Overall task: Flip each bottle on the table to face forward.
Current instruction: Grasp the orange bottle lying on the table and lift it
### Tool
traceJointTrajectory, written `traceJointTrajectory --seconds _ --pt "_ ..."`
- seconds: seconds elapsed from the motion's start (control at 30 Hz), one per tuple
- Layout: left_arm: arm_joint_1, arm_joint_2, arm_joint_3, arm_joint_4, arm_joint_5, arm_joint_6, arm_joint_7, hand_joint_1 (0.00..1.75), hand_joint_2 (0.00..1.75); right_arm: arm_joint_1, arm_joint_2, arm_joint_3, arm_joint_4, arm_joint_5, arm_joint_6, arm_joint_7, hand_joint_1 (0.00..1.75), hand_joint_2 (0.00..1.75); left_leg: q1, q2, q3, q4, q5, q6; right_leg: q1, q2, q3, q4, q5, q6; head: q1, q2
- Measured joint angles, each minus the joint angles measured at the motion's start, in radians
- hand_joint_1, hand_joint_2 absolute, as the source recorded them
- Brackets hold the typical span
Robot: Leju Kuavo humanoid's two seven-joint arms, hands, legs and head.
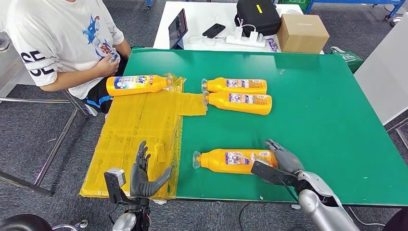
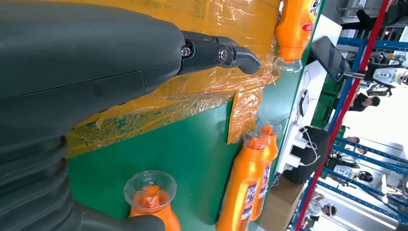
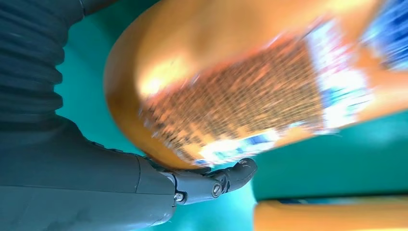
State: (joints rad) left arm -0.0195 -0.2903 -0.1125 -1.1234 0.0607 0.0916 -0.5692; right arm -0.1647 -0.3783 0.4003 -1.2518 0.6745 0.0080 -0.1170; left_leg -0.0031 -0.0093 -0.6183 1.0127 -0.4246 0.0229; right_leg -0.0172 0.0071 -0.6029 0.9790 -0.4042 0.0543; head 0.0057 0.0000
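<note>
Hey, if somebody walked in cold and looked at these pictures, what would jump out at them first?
Probably the four orange bottles lying on their sides on the green table, with the nearest bottle at the front edge and the right hand against its base. Next, the crinkled yellow sheet covering the table's left part, with the left hand spread over its front edge. A seated person is at the far left corner.

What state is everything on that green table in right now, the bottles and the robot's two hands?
Nearest bottle: lying on its side, base end touched by the right robot hand.
Two middle bottles: lying side by side, untouched.
Far-left bottle: lying on the yellow sheet.
Right robot hand: open, against the nearest bottle's base.
Left robot hand: open, holding nothing, above the yellow sheet.
</note>
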Motion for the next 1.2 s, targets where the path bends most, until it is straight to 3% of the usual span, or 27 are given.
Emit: traceJointTrajectory --seconds 0.37,0.4,0.43,0.5,0.53,0.57,0.77,0.97,1.2 --pt "0.001 0.000 0.000 0.001 0.000 -0.001 0.006 0.00 1.75 -0.006 0.051 -0.011 0.008 0.008 -0.012 -0.020 0.00 1.75 0.000 0.000 0.000 0.000 0.000 0.000 0.000 0.000 0.000 0.000 0.000 0.000 0.000 0.000" --pt "0.001 0.000 0.000 0.002 0.000 -0.001 0.006 0.00 1.75 -0.007 0.053 -0.012 0.010 0.008 -0.012 -0.022 0.09 1.75 0.000 0.000 0.000 0.000 0.000 0.000 0.000 0.000 0.000 0.000 0.000 0.000 0.000 0.000" --pt "0.001 0.000 0.000 0.003 0.000 -0.002 0.006 0.00 1.75 -0.007 0.055 -0.012 0.011 0.008 -0.012 -0.025 0.31 1.75 0.000 0.000 0.000 0.000 0.000 0.000 0.000 0.000 0.000 0.000 0.000 0.000 0.000 0.000" --pt "0.000 0.000 0.000 0.005 0.000 -0.002 0.006 0.00 1.75 -0.007 0.057 -0.012 0.013 0.007 -0.011 -0.032 0.98 1.75 0.000 0.000 0.000 0.000 0.000 0.000 0.000 0.000 0.000 0.000 0.000 0.000 0.000 0.000" --pt "0.000 0.000 0.000 0.007 0.000 -0.003 0.006 0.00 1.75 -0.007 0.058 -0.012 0.015 0.007 -0.011 -0.036 1.23 1.75 0.000 0.000 0.000 0.000 0.000 0.000 0.000 0.000 0.000 0.000 0.000 0.000 0.000 0.000" --pt "0.000 0.000 0.000 0.008 0.000 -0.005 0.006 0.00 1.75 -0.007 0.059 -0.012 0.016 0.006 -0.011 -0.039 1.34 1.75 0.000 0.000 0.000 0.000 0.000 0.000 0.000 0.000 0.000 0.000 0.000 0.000 0.000 0.000" --pt "-0.002 0.000 -0.001 0.016 0.000 -0.010 0.006 0.00 1.75 -0.007 0.063 -0.012 0.024 0.001 -0.004 -0.054 1.30 1.75 0.000 0.000 0.001 0.000 0.000 0.000 0.000 0.000 0.000 0.000 0.000 0.000 0.000 0.000" --pt "-0.003 0.000 -0.001 0.024 0.000 -0.016 0.007 0.00 1.75 -0.011 0.064 -0.012 0.031 -0.010 0.007 -0.062 1.51 1.75 0.000 0.000 0.001 0.000 0.000 0.000 0.000 0.000 0.000 0.000 0.000 0.000 0.000 0.000" --pt "-0.005 0.000 -0.001 0.035 0.000 -0.019 0.007 0.00 1.75 -0.011 0.067 -0.012 0.039 -0.014 0.008 -0.070 1.61 1.75 0.000 0.001 0.001 0.000 0.000 0.000 0.000 0.000 0.000 0.000 0.000 0.000 0.000 0.000"
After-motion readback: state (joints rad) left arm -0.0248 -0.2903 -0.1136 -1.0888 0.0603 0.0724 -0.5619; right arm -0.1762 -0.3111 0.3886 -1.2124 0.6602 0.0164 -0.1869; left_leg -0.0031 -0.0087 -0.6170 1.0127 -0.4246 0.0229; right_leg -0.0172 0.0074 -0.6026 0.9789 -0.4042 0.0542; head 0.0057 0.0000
